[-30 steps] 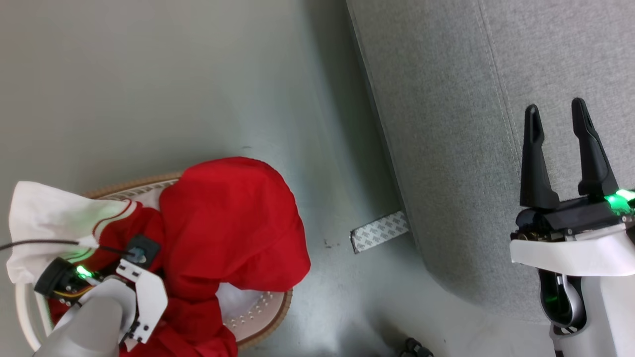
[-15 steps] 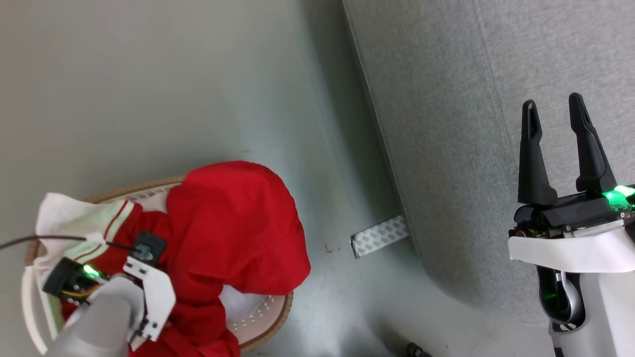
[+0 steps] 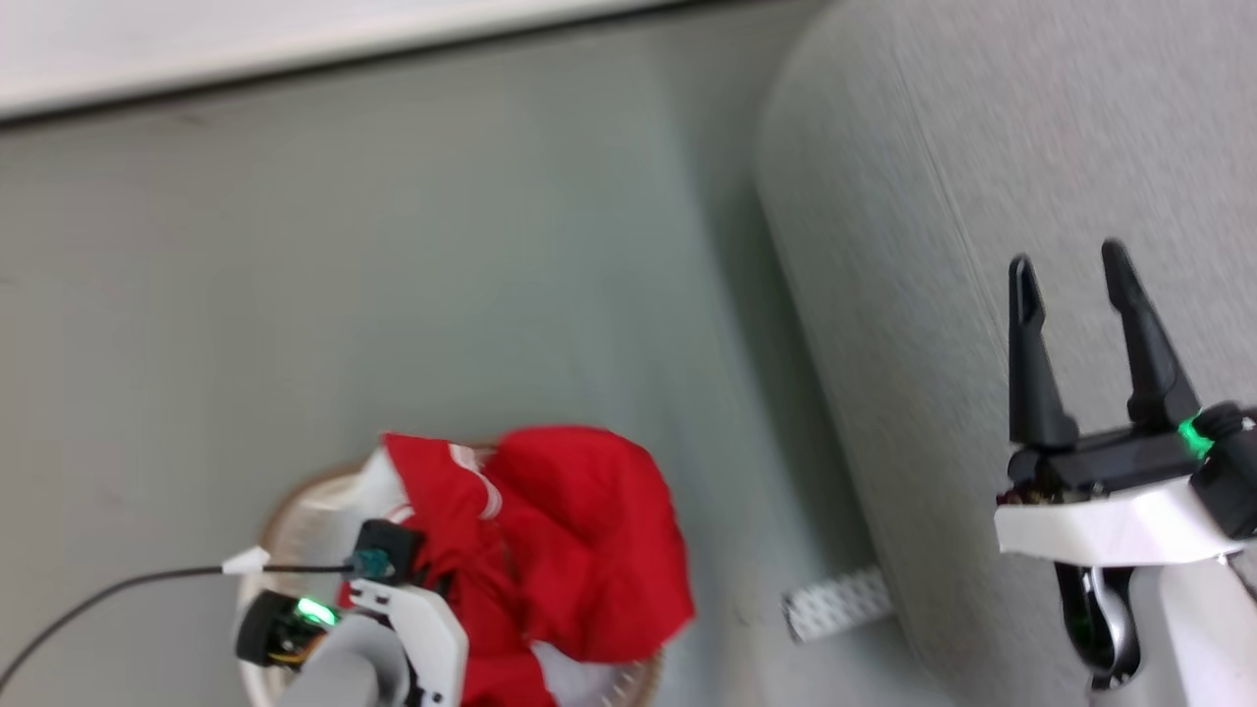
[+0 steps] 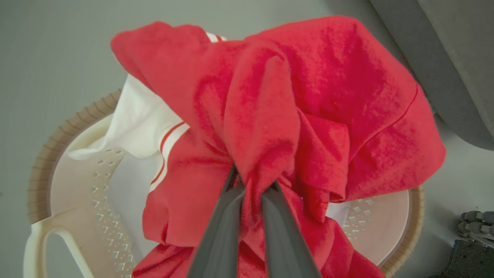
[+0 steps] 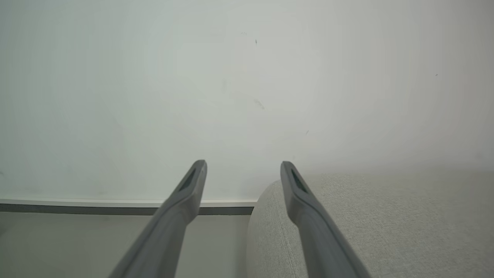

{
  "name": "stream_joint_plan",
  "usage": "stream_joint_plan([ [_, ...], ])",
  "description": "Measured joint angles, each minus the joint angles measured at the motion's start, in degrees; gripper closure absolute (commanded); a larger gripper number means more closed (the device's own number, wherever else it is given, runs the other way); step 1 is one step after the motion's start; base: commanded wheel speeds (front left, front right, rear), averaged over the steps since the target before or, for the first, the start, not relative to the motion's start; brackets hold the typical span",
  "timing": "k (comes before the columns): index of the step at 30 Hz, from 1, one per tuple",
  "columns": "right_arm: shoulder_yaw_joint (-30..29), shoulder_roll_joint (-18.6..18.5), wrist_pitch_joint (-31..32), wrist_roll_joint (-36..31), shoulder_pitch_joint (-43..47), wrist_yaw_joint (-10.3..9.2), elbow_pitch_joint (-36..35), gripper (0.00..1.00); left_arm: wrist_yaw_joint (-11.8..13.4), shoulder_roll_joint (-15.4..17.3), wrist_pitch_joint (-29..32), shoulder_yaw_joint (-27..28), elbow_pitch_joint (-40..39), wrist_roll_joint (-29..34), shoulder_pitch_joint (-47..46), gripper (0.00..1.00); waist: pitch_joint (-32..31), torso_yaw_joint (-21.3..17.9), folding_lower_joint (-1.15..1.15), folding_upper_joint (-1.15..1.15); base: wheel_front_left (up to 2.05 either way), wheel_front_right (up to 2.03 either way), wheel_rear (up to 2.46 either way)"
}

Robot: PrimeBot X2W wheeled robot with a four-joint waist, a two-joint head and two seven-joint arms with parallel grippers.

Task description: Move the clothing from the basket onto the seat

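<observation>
The red clothing (image 4: 316, 92) is heaped in the cream basket (image 4: 50, 146), and its white collar (image 4: 141, 123) trails over the far-left wall. My left gripper (image 4: 252, 187) is shut on a bunched fold of the red fabric, which hangs from the fingers above the basket. In the head view, the clothing (image 3: 579, 540) spills over the basket (image 3: 280, 511) at the lower left, beyond my left wrist (image 3: 408, 619). The grey seat (image 3: 982, 196) rises at the right. My right gripper (image 3: 1065, 260) stands open over the seat with nothing between its fingers, as the right wrist view (image 5: 243, 166) also shows.
The basket stands on a grey-green floor (image 3: 442, 295), left of the seat's rounded edge (image 5: 278, 216). A patterned tape strip (image 3: 835, 604) lies at the seat's base. A white wall (image 5: 231, 77) with a dark skirting line runs behind. A black cable (image 3: 118, 584) trails from my left wrist.
My left gripper has shut on the red clothing and drawn a fold upward. The head camera has tilted, so the whole view shifted. The right gripper stays open.
</observation>
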Motion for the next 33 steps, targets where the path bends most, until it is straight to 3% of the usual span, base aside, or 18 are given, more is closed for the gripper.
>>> stream_joint_plan([
  [7,-0.5,0.0,0.0,-1.8,3.5,0.00,2.1,0.00,-0.1,-2.3,-0.8,-0.9,-5.7,-5.9,4.8,1.00,-8.4,5.8,0.00,0.00,0.00,0.00,0.00],
  [18,0.1,-0.6,0.0,-2.7,8.1,0.00,3.8,0.00,-0.1,-1.7,-0.9,-2.6,-26.2,-13.8,12.4,1.00,-19.9,14.5,-0.01,0.00,0.00,0.00,0.00],
  [27,-0.3,-0.9,0.0,-2.2,12.7,0.00,4.8,0.00,-0.1,-0.4,-0.9,-2.4,-42.6,-17.2,16.2,1.00,-26.9,18.9,-0.01,0.01,0.00,0.00,0.00],
  [33,2.2,-0.9,0.0,-2.0,13.2,0.00,4.8,0.00,-0.1,0.4,-0.9,-2.5,-50.2,-18.1,15.0,1.00,-28.8,19.8,-0.01,0.01,0.00,0.00,0.00],
])
